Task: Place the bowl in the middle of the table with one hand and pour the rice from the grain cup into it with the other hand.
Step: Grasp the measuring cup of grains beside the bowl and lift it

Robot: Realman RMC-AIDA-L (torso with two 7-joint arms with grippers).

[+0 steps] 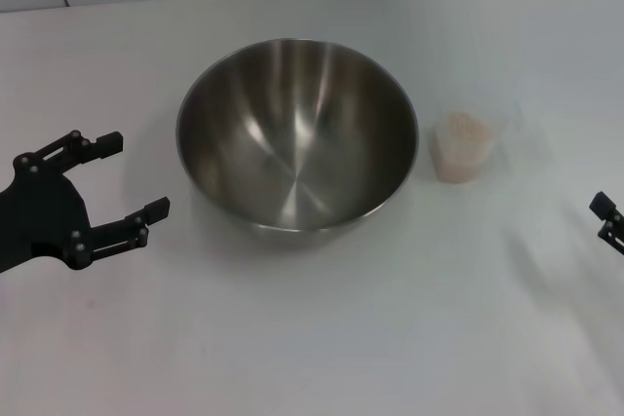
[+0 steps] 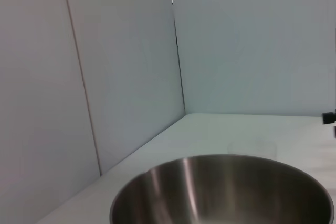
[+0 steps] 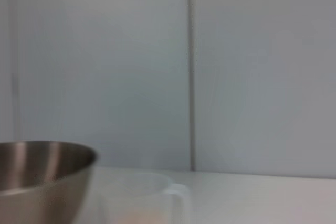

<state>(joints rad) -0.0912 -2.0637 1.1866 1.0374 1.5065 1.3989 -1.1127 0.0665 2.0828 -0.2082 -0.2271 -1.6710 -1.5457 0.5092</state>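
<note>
Steel bowl (image 1: 296, 133) sits mid-counter (image 1: 312, 338), see-through grain cup (image 1: 462, 146) beside it.
Left gripper (image 1: 133, 174) spread wide; right gripper (image 1: 607, 218) cut off, but open too.

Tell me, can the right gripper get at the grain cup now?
Probably yes. The right gripper sits at the table's right edge, and only bare table lies between it and the grain cup. The bowl stands on the cup's far side.
</note>
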